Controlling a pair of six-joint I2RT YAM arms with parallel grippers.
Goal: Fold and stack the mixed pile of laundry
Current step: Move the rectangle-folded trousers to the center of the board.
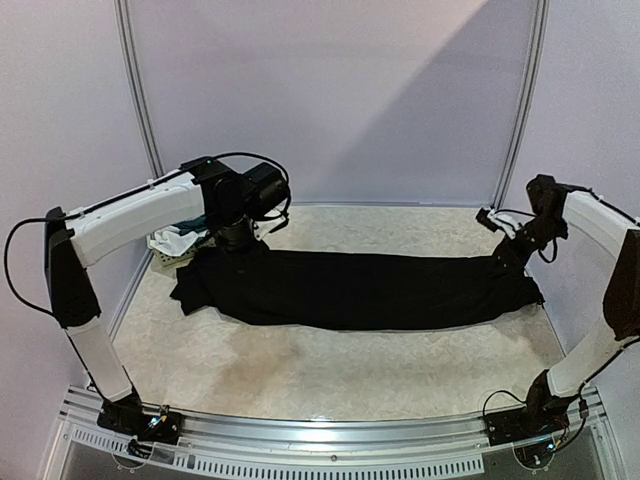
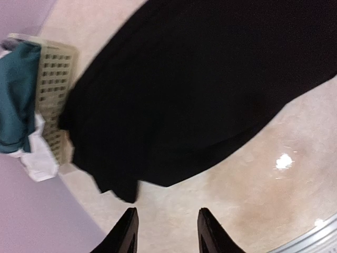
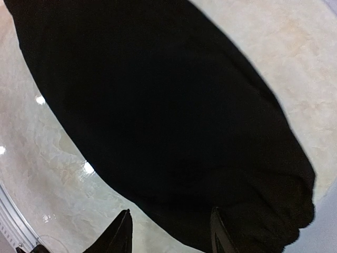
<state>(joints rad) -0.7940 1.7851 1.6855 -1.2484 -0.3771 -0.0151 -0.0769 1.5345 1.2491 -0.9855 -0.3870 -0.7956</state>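
We see a pair of long black trousers spread flat and stretched lengthwise across a pale marbled table, one end at the far left and the other at the right edge. Folds and seams are lost in the solid black, so we cannot tell the waistband from the leg hems. In the left wrist view, the left gripper hangs above bare table just off one corner of the trousers, its two dark fingers parted about halfway with nothing between them. The right gripper hovers over the bunched opposite end, its fingers also apart. Black fabric shows behind the gap, but we see none of it pinched. Only the fingertips appear in either wrist view, as the rest is cut off by the bottom edge. At the far left stands a small pale perforated plastic basket, with dark teal-green shorts draped over its rim and a white cloth spilling out beneath. From above, the left arm hides most of it. The left wrist view is slightly blurred.
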